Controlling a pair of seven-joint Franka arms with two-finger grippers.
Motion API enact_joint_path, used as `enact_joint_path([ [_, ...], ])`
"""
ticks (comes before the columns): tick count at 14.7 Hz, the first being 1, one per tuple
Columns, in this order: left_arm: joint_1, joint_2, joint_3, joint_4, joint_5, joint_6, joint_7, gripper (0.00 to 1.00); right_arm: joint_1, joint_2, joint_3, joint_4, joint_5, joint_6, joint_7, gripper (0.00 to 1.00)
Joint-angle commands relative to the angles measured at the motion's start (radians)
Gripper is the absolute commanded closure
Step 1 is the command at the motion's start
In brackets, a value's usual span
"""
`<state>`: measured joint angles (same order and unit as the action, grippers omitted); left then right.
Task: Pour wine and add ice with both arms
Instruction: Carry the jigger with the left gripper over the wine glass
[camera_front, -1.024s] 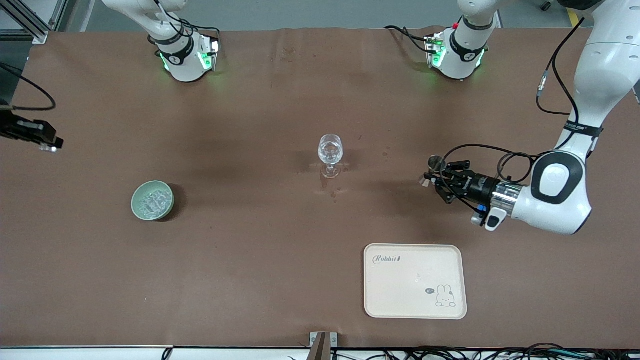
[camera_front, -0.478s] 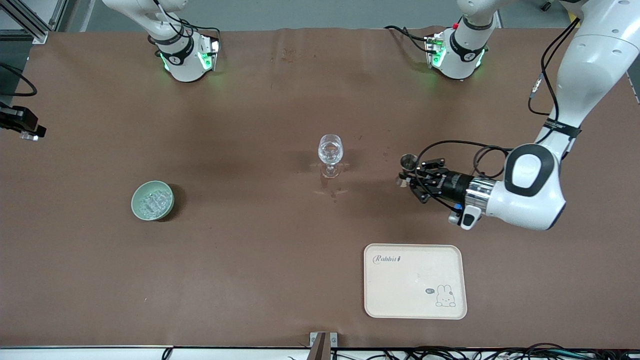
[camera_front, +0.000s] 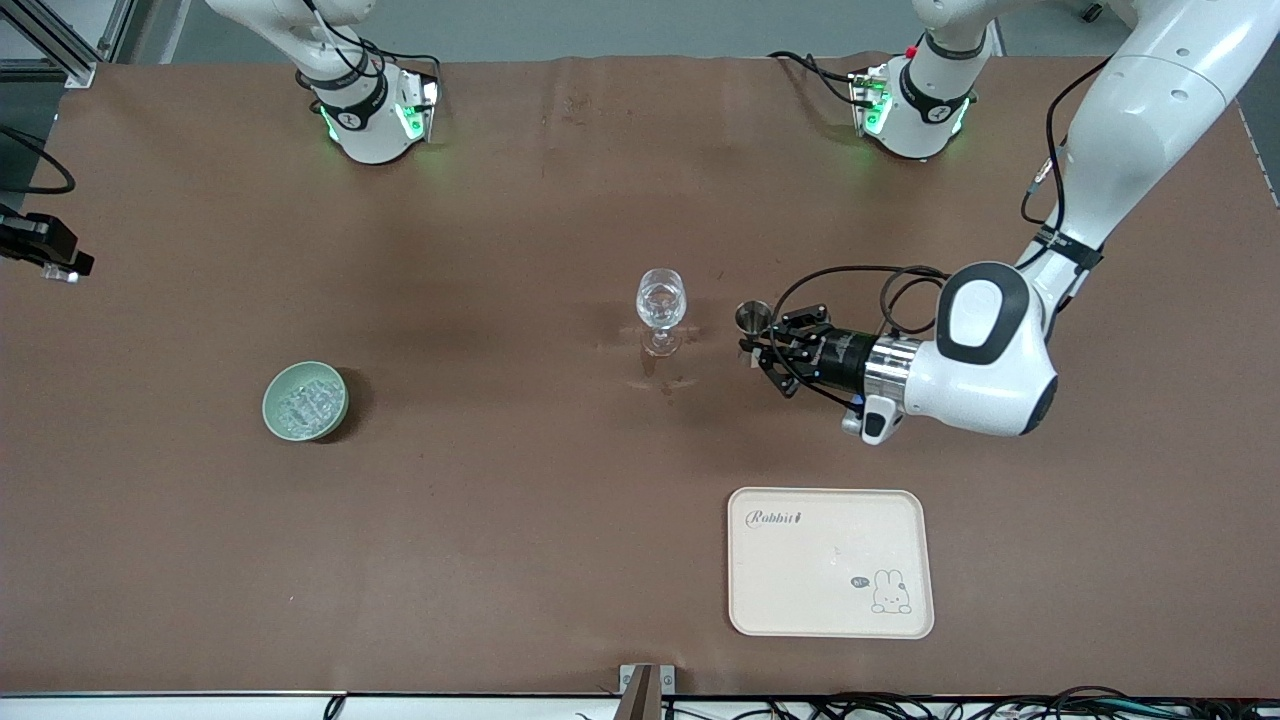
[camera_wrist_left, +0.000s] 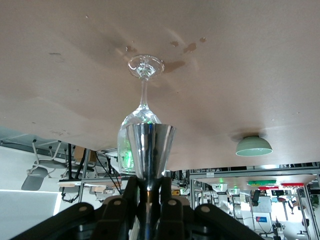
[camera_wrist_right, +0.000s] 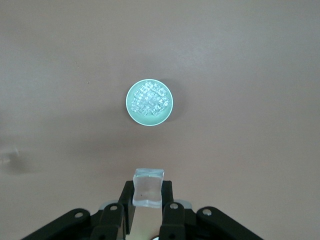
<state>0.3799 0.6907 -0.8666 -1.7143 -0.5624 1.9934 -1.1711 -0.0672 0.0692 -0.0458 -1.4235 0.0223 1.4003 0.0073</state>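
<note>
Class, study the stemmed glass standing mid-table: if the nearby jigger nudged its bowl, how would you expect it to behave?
The stemmed glass would probably tip easily: its bowl sits high on a thin stem over a small foot. It looks like thin clear glass, so likely fragile. The left gripper, shut on the jigger, is beside it, so contact seems a real risk.

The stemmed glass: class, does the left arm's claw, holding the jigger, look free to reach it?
Probably yes. The left claw grips the jigger upright right beside the stemmed glass, with only bare table between them.
</note>
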Motion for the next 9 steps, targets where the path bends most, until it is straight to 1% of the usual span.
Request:
enact_joint_path([
  [1, -0.03, -0.103, -0.006, -0.067, -0.017, 0.057, -0.068, 0.99, -0.002, 0.004, 0.009, 0.021, -0.015, -0.015, -0.009, 0.99],
  [4, -0.075, -0.16, -0.006, -0.096, -0.004, 0.111, -0.168, 0.99, -0.005, 0.006, 0.009, 0.02, -0.013, -0.015, -0.007, 0.99],
  [5, -0.088, -0.181, -0.005, -0.109, -0.002, 0.12, -0.173, 0.99, -0.005, 0.006, 0.009, 0.02, -0.013, -0.012, -0.007, 0.99],
  [9, -0.092, -0.229, -0.005, -0.152, -0.002, 0.16, -0.189, 0.99, -0.002, 0.006, 0.012, 0.021, -0.012, -0.011, -0.006, 0.99],
])
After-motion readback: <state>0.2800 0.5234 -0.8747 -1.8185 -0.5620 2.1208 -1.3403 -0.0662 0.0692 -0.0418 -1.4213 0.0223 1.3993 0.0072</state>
